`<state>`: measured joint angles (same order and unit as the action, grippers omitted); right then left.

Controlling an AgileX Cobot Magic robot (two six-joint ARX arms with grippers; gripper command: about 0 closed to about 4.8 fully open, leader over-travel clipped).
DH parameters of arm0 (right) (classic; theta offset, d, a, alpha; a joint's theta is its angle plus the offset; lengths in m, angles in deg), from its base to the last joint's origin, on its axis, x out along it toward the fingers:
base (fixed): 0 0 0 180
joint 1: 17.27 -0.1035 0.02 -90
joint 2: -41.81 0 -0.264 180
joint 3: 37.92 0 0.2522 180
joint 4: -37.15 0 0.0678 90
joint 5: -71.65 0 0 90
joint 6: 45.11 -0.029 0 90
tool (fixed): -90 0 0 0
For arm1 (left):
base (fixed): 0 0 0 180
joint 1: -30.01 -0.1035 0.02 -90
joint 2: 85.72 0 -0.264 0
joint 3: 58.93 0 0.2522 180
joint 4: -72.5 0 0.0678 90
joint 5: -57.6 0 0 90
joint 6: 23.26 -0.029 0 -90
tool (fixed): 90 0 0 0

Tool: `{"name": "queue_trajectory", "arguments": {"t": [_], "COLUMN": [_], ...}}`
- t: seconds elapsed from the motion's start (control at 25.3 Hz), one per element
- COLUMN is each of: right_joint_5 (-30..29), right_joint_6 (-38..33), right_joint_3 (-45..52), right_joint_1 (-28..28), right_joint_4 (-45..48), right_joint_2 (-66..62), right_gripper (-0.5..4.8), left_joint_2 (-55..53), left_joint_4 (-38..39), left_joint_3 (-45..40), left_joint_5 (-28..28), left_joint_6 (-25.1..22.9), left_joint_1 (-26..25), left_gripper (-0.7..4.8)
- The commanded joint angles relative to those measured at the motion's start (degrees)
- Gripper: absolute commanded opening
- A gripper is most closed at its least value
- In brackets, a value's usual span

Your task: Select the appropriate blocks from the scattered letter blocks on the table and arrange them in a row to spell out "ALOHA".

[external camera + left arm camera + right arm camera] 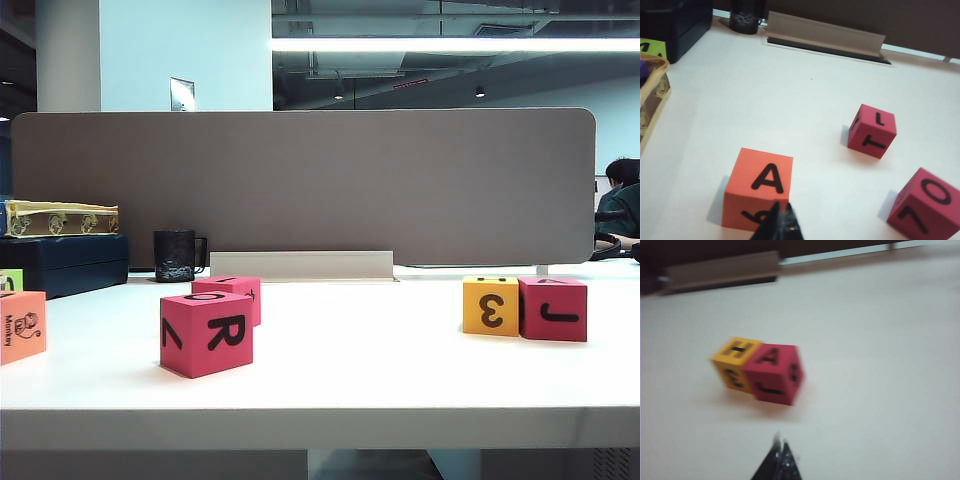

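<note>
We see six blocks on the white table (pixel 400 370): orange block (pixel 760 192) w/ A on top and green block, far left; two pink blocks, L one (pixel 872 130) behind O one (pixel 925 207), left-center; yellow H block (pixel 734 362) touching pink A block (pixel 775 372) at right. Left gripper (pixel 780 225) closed, empty, just by orange block. Right gripper (pixel 780 462) tips together, empty, near the pair. Mug (pixel 176 256) and divider (pixel 300 180) behind.

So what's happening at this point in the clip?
Nothing is being handled yet. The left gripper and right gripper both hang shut above the table, holding nothing. The letter blocks lie scattered: an orange block under the left gripper, a yellow block and pink-red block touching near the right.
</note>
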<state>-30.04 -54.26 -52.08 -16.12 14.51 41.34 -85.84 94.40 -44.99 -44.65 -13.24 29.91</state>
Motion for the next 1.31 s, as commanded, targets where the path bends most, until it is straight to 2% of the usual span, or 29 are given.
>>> {"name": "queue_trajectory", "arguments": {"t": [0.04, 0.16, 0.28, 0.55, 0.71, 0.87, 0.99, 1.11, 1.31], "right_joint_5": [-5.25, -5.22, -5.2, -4.98, -5.11, -5.55, -9.03, -9.05, -7.82], "right_joint_6": [-6.21, -12.61, -12.35, -11.8, -11.78, -10.84, -6.62, -3.04, 2.32], "right_joint_3": [0.07, -2.08, -6.6, -17.97, -25.46, -34.77, -43.43, -50.77, -64.43], "right_joint_1": [-0.04, -0.09, -0.09, -0.07, -0.09, -0.11, -0.28, -1.55, -6.1], "right_joint_4": [5.31, 5.33, 4.0, 4.13, 4.17, 1.7, -3.15, -10.27, -28.06], "right_joint_2": [0.57, 0.52, 0.42, -0.31, -8.15, -21.66, -31.82, -38.21, -48.98], "right_gripper": [-0.02, -0.03, -0.03, -0.04, -0.04, -0.04, -0.04, -0.04, -0.04], "left_joint_2": [-0.02, -0.02, -0.02, -1.7, -10.08, -20.83, -29.62, -35.47, -44.7], "left_joint_4": [-4.96, -3.76, 0.31, 3.48, 4.24, 5.6, 9.73, 14.45, 24.11], "left_joint_3": [0.42, 1.88, 4.79, 12.35, 19.21, 26.14, 32.81, 38.18, 45.83], "left_joint_5": [-0.66, -0.48, -0.46, -0.57, -2.05, -3.98, -6.99, -7.52, -7.04], "left_joint_6": [8.35, 11.43, 11.39, 11.39, 9.94, 7.32, 4.79, 4.66, -2.43], "left_joint_1": [-0.09, -0.09, -0.09, -0.09, -0.07, -0.04, -0.02, 0.0, 2.21], "left_gripper": [-0.06, -0.06, -0.06, -0.06, -0.06, -0.06, -0.06, -0.06, -0.06]}}
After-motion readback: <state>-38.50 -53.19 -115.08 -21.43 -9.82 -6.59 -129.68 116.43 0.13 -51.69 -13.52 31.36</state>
